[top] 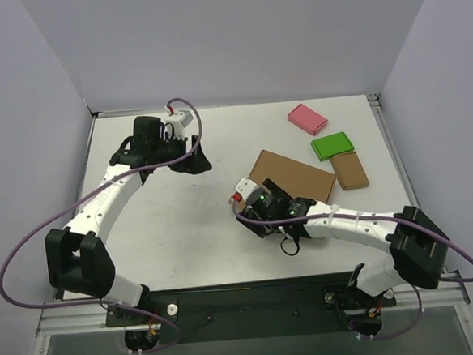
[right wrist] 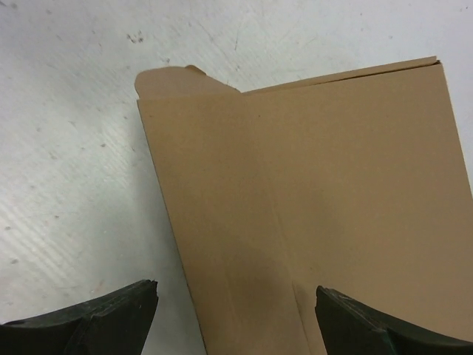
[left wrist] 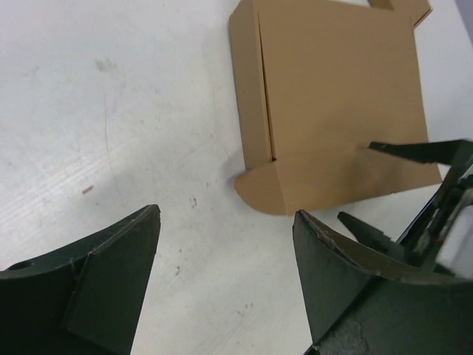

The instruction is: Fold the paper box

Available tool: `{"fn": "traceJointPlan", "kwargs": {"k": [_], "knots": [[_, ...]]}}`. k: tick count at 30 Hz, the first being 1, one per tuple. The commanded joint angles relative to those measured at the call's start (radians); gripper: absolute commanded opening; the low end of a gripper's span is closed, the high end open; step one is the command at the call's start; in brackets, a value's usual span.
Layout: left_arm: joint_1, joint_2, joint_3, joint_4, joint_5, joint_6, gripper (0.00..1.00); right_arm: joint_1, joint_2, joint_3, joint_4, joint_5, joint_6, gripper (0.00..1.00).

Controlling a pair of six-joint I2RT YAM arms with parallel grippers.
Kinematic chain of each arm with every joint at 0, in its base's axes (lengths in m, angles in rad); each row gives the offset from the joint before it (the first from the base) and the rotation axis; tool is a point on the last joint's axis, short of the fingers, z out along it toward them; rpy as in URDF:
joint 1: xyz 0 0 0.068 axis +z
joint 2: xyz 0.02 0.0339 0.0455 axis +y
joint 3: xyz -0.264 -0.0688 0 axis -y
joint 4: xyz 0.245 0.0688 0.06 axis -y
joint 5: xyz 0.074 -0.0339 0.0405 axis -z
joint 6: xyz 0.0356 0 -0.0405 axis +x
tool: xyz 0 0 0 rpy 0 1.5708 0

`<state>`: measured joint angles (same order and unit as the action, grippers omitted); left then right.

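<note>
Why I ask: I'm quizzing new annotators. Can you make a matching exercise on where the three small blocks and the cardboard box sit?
1 pink block
2 green block
3 small brown block
4 paper box

A below the right gripper
B middle of the block row
C near end of the block row
D far end of the block row

Pairs: 1-D, 2-B, 3-C, 4-A

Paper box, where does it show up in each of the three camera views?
Top external: paper box right of centre, partly under the right arm.
Left wrist: paper box upper right.
Right wrist: paper box fills centre and right.
Shared landmark: the right pincer, by the box in every view.
</note>
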<state>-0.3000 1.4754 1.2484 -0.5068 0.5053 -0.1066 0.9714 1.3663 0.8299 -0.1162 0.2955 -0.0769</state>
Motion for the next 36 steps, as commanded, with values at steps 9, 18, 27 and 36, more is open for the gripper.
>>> {"fn": "traceJointPlan", "kwargs": {"k": [9, 18, 27, 36], "knots": [[0.102, 0.082, 0.011, 0.228, 0.134, -0.097, 0.82, 0.038, 0.387, 0.129, 0.039, 0.428, -0.103, 0.71], [0.145, 0.066, -0.017, 0.244, 0.173, -0.137, 0.82, 0.067, 0.390, 0.143, -0.016, 0.406, -0.090, 0.00], [0.196, 0.056, -0.038, 0.269, 0.199, -0.180, 0.82, 0.101, 0.186, 0.164, -0.180, 0.237, -0.018, 0.00], [0.202, 0.025, -0.055, 0.294, 0.255, -0.190, 0.82, 0.112, 0.007, 0.242, -0.316, 0.057, 0.046, 0.00]]}}
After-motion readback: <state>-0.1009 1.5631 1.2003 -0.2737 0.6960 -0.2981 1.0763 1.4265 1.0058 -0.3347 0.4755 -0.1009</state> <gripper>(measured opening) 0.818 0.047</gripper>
